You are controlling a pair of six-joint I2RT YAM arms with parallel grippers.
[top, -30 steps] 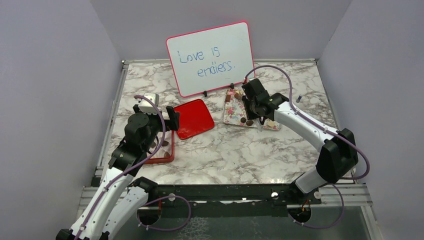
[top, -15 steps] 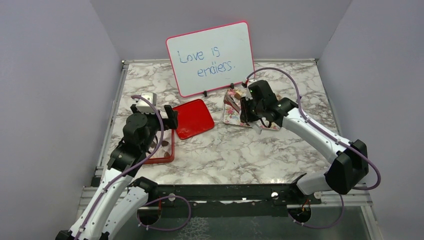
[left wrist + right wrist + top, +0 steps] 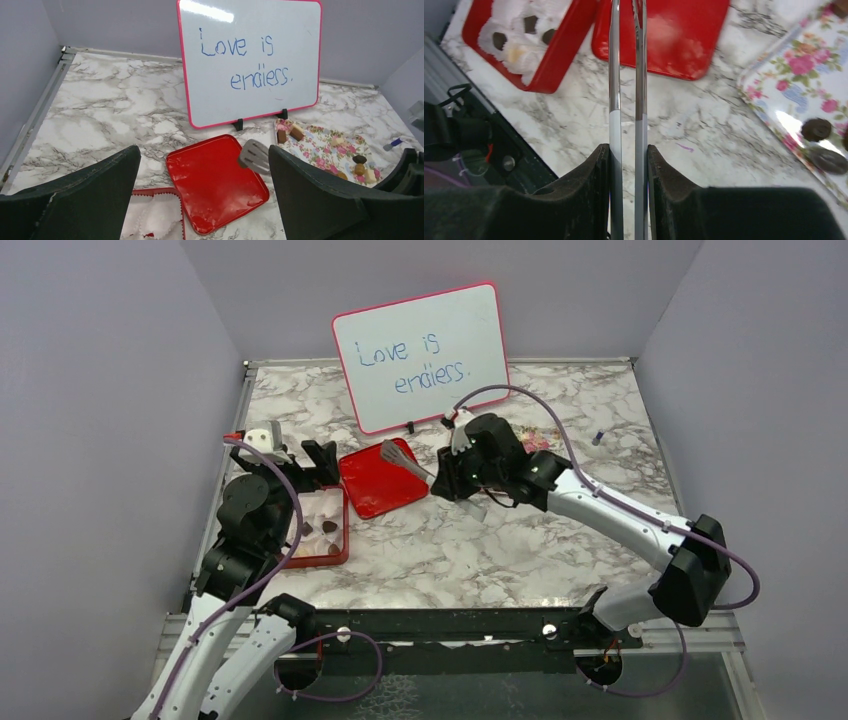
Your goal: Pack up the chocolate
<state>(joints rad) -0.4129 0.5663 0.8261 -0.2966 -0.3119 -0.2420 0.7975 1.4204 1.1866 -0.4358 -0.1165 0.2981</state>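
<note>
Small brown chocolate pieces (image 3: pixel 816 129) sit on the flower-patterned tray (image 3: pixel 784 85) at right and in the glossy, paper-lined red box (image 3: pixel 559 55) upper left, while the right gripper (image 3: pixel 628 150), clenched on slim metal tongs (image 3: pixel 614 75), seems mid-carry and must next line up over the box, the left gripper (image 3: pixel 204 155) released.

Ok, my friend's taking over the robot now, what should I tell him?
Left gripper: open, empty, by the red box.
Right gripper: shut on the tongs, tips over the red lid; can't tell if they carry a piece.
Done: a few chocolates sit in the box's paper cups.
Left: more pieces wait on the flowered tray; they need moving into the box.
</note>
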